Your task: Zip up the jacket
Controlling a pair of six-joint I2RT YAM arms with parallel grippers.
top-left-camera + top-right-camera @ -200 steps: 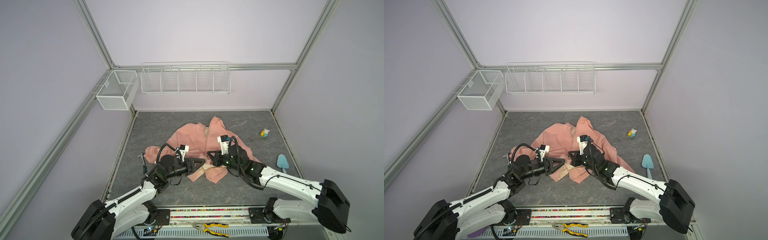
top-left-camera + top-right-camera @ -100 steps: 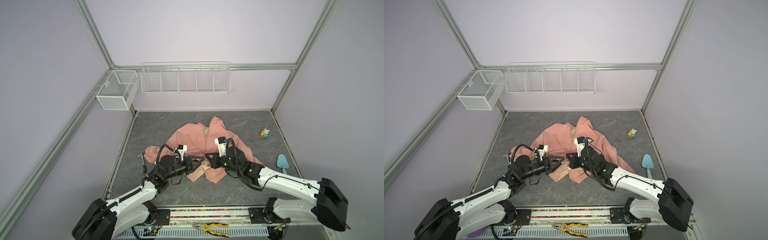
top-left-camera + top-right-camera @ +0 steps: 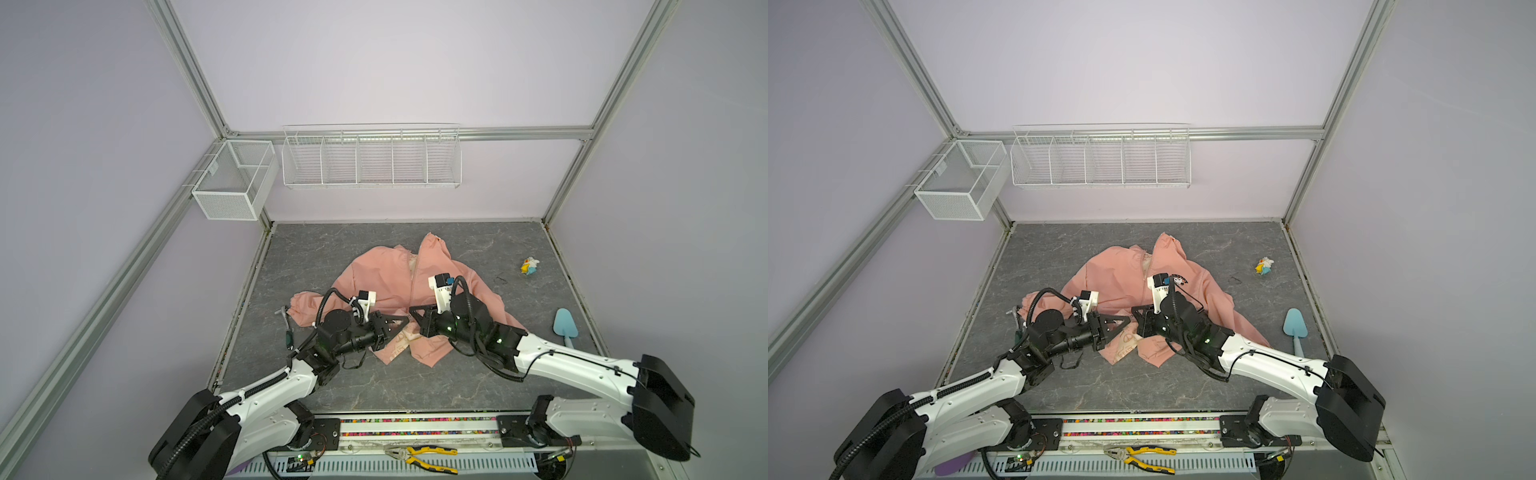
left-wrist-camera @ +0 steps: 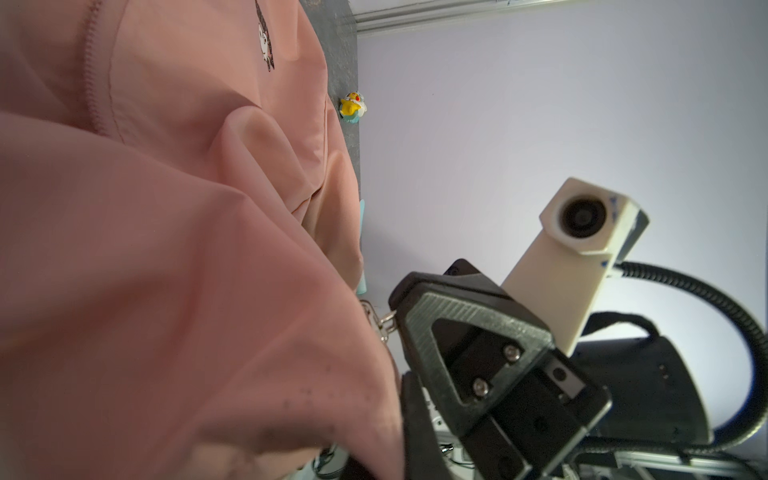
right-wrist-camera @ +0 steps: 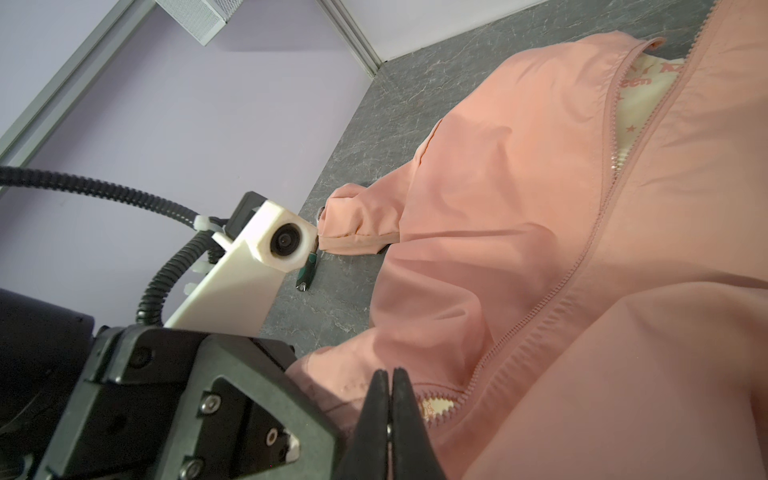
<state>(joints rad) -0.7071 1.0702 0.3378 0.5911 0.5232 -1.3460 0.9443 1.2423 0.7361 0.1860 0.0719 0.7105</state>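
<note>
The salmon-pink jacket [image 3: 386, 282] [image 3: 1121, 274] lies crumpled front-up on the grey table, its zipper [image 5: 598, 232] joined along the middle. Cream lining shows at the collar and in a small gap at the hem. Both grippers meet tip to tip at the near hem. My right gripper [image 3: 412, 311] [image 5: 390, 376] is shut, with the metal zipper pull [image 4: 384, 320] caught in its tips. My left gripper [image 3: 404, 321] [image 3: 1126, 321] is shut on the hem. In the left wrist view pink cloth hides all but one of its fingers [image 4: 415, 424].
A small yellow toy [image 3: 530, 265] and a blue trowel [image 3: 565, 328] lie at the right. A green-handled tool [image 3: 288, 332] lies by the left sleeve. White wire baskets [image 3: 370, 156] hang on the back wall. Pliers [image 3: 419, 455] rest on the front rail.
My left gripper's jaws have closed on the jacket hem. My right gripper stays shut and has shifted slightly left.
</note>
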